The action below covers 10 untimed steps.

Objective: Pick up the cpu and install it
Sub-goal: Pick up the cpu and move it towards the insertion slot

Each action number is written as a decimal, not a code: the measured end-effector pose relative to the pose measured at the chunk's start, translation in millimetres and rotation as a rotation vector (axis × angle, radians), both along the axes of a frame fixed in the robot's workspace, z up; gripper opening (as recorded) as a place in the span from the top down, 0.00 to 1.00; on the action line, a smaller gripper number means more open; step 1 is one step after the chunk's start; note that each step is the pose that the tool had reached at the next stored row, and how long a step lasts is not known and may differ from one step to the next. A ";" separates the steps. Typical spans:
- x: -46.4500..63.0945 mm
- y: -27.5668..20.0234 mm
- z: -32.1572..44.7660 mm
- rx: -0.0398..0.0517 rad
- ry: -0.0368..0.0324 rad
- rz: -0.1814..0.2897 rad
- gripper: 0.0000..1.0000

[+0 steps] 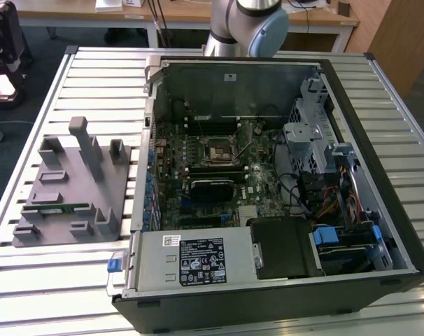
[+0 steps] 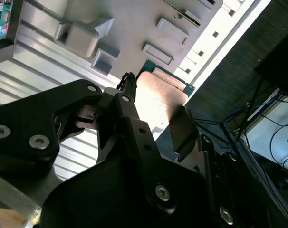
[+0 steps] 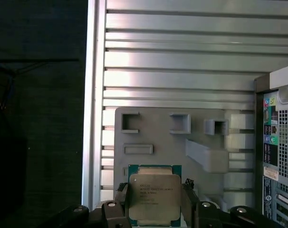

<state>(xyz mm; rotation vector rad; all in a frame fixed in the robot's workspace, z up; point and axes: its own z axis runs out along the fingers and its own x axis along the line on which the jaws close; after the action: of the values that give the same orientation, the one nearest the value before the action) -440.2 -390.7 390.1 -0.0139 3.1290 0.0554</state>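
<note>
In both wrist views the cpu [image 3: 154, 196] [image 2: 159, 97], a flat square chip with a silver-grey top and a green rim, is clamped between two black fingers [image 3: 122, 199]. My gripper [image 3: 155, 202] [image 2: 156, 121] is shut on its two opposite edges and holds it in the air, high above the grey parts holder [image 3: 168, 137] on the slatted table. In the exterior view the black-framed motherboard socket [image 1: 215, 150] lies inside the open computer case [image 1: 380, 203], and the arm's lower links [image 1: 248, 24] stand behind the case.
The grey parts holder [image 1: 65, 185] sits at the exterior view's left of the case and carries raised blocks and a long green memory stick [image 1: 54, 208]. Cables, drive cages and a silver-grey power unit [image 1: 285, 245] crowd the case. The slatted metal table [image 1: 30, 280] surrounds both.
</note>
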 end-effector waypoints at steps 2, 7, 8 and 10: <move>6.9 0.0 0.0 0.0000 0.0000 0.000 0.47; 26.5 0.0 0.0 0.0004 -0.0001 0.000 0.47; 29.8 0.0 0.0 0.0005 -0.0001 0.000 0.47; 35.9 0.0 0.0 0.0004 0.0000 0.000 0.47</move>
<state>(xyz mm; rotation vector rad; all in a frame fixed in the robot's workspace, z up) -404.3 -390.7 390.1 -0.0140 3.1290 0.0561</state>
